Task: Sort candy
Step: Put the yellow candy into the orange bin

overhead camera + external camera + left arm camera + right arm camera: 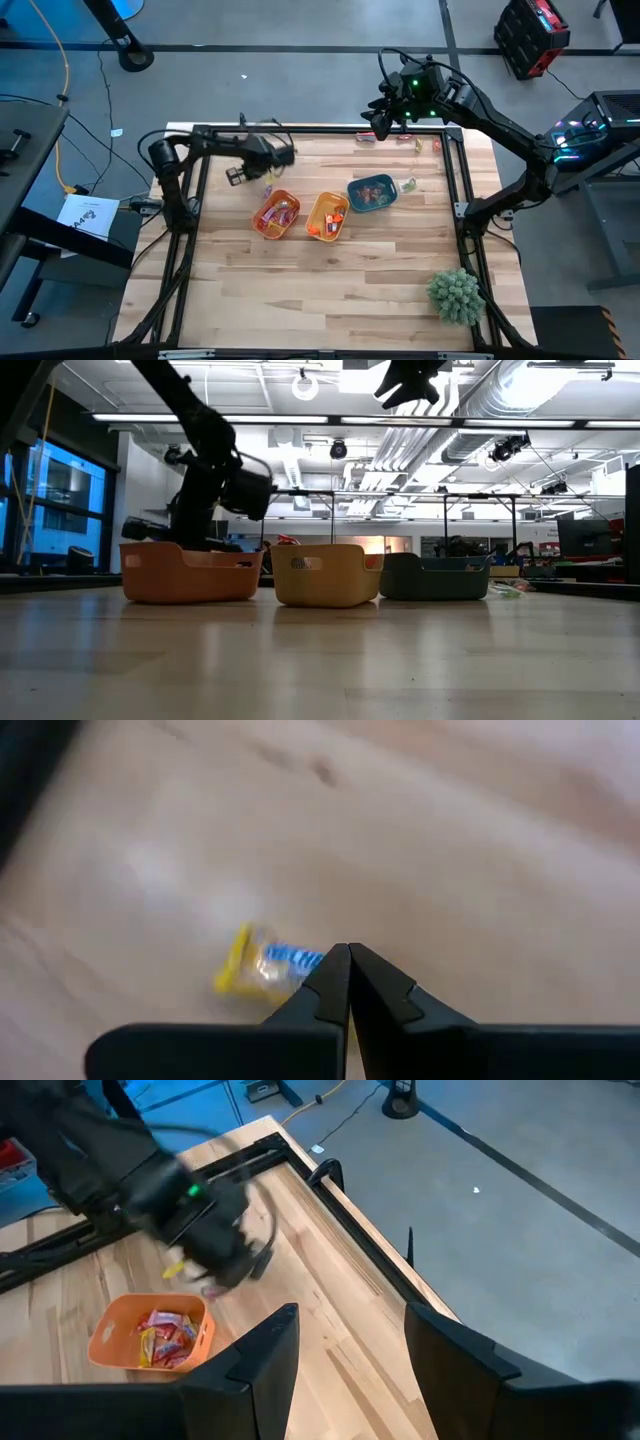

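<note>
Closest to the lens, the left gripper point(349, 952) has its two dark fingers pressed together with a small candy between them. Just beyond and beside their tips shows the candy point(262, 965), in a crinkly clear wrapper with a yellow twisted end and a blue stripe, held above the pale wooden table point(480, 850).

From above, this gripper point(238, 176) hovers beside the orange rectangular plastic bin point(276, 215), which already holds red and orange wrapped sweets. Next along from it stand the yellow-orange bin point(327, 217) and then the dark blue bin point(372, 193).

Further loose sweets point(407, 185) lie past the blue bin, with a few more point(405, 141) along the table's far edge, under the right gripper point(383, 112). That gripper point(345, 1345) is raised well above the table, its fingers partly open and empty.

A sweet like this is probably very light and will skid or flip if nudged. Its wrapper looks slick and crushable, while the core seems firmer. The safest hold is likely across the plump middle, with the fingers opened and lowered on either side of it, rather than on a thin twisted end that could slip free.
</note>
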### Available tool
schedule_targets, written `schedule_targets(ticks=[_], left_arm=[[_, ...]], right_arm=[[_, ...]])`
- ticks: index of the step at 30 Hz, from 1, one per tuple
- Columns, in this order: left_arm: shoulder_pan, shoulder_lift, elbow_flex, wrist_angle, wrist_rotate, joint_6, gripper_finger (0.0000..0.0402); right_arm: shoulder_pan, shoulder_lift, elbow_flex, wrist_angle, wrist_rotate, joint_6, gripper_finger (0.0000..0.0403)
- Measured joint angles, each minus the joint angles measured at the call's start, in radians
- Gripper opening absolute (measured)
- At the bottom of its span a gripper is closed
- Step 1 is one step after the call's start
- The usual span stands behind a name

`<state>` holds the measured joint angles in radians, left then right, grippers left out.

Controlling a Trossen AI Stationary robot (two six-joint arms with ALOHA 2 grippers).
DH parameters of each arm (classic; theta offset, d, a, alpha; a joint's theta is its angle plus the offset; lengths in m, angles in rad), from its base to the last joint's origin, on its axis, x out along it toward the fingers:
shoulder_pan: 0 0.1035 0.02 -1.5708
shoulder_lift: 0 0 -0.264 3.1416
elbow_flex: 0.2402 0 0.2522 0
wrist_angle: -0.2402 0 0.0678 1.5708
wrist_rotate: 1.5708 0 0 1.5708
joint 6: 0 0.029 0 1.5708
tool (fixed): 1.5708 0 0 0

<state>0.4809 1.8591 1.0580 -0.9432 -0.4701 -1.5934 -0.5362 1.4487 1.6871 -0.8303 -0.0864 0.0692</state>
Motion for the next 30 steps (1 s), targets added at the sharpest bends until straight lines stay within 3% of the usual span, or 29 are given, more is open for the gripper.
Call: schedule_targets(ticks=[5,9,12,15,21,30], left_arm=[[-0.147,-0.032,0.0,0.0,0.029,-0.053,0.0],[-0.18,-0.123,0.001,-0.068,-0.056,-0.001,0.0],[-0.166,-0.218,0.001,-0.102,-0.118,0.278,0.0],[-0.15,-0.288,0.003,-0.106,-0.103,0.608,0.0],[-0.133,-0.299,0.002,-0.107,0.06,0.783,0.0],[-0.079,-0.292,0.001,-0.107,0.132,1.378,0.0037]], right_arm=[[0.0,0.0,0.0,0.0,0.0,-0.006,0.0178],[0.0,0.0,0.0,0.003,0.0,-0.001,0.0178],[0.0,0.0,0.0,0.004,0.0,0.001,0.0178],[0.0,0.0,0.0,0.005,0.0,0.001,0.0178],[0.0,0.0,0.0,0.01,0.0,0.021,0.0178],[0.0,0.006,0.0,0.028,0.001,0.027,0.0178]])
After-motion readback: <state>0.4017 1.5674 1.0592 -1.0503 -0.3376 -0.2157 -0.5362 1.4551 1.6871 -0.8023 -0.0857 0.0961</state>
